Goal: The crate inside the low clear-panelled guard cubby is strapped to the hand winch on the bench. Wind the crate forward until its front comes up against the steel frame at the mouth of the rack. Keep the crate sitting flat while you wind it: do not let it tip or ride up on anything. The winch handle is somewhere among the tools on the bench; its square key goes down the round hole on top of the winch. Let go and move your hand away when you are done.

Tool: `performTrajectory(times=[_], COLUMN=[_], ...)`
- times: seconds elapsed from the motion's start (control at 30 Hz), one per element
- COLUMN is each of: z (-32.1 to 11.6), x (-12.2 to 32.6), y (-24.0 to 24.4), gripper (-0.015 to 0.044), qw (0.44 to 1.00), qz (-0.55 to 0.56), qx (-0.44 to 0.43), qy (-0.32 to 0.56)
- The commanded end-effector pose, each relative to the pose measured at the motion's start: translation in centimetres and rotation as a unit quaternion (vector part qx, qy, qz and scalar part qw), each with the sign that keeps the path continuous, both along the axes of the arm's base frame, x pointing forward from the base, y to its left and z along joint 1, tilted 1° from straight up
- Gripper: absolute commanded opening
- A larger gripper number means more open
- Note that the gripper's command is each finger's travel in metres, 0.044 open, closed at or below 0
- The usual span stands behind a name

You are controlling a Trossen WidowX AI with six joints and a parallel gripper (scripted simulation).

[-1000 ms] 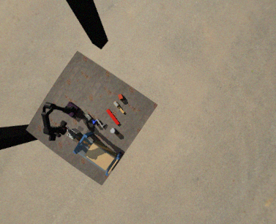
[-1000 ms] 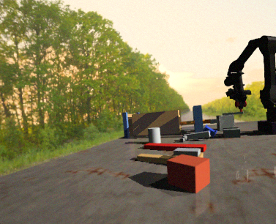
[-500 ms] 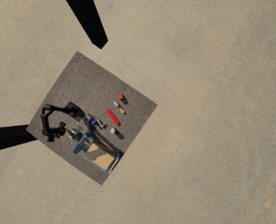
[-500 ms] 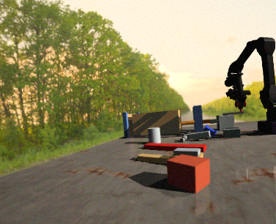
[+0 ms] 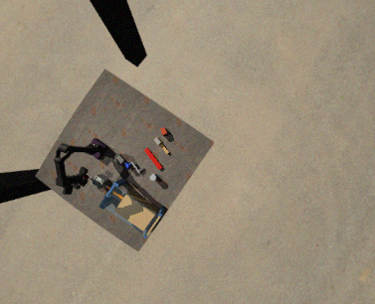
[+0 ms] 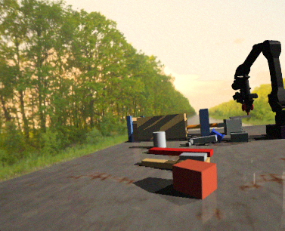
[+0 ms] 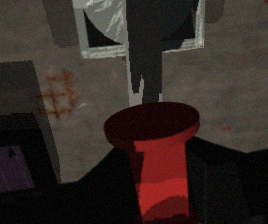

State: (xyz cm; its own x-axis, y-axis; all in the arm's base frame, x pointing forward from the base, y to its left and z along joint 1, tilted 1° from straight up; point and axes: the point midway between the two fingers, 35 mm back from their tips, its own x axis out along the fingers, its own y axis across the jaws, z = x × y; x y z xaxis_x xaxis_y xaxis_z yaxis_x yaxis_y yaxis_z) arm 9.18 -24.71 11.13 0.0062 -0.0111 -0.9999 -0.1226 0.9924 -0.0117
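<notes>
My gripper [image 5: 86,175] [image 6: 248,109] [image 7: 149,136] is shut on the red knob [image 7: 152,122] of the winch handle. The handle's dark crank arm [image 7: 145,60] runs from under the knob over the winch [image 5: 99,181] [image 6: 233,124] [image 7: 102,52]. The square key and round hole are hidden. The tan crate [image 5: 142,218] [image 6: 158,128] sits flat in the blue-framed cubby. An orange strap [image 5: 117,195] [image 6: 195,126] runs from the crate towards the winch. In the exterior view a gap shows between the crate's front and the blue post [image 6: 204,121] at the mouth.
A dark grey box [image 5: 119,160] [image 6: 239,137], a blue tool [image 5: 127,166] [image 6: 217,134] and a grey tool [image 6: 204,140] lie beside the winch. Farther off are a white cylinder [image 5: 153,177] [image 6: 159,140], a red bar [image 5: 153,159] [image 6: 181,152], a hammer [image 5: 166,149] [image 6: 156,163] and a red block [image 5: 163,131] [image 6: 188,177].
</notes>
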Motion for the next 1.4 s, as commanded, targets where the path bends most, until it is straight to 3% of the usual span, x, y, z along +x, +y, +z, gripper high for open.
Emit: performTrajectory(times=[0.0, 1.37], z=[-0.1, 0.3], x=[0.2, 3.9], y=[-1.8, -7.5], gripper=[0.0000, 0.0000], qw=[1.000, 1.000], qz=[-0.001, -0.001], qx=[-0.017, -0.019], qy=[0.002, 0.001])
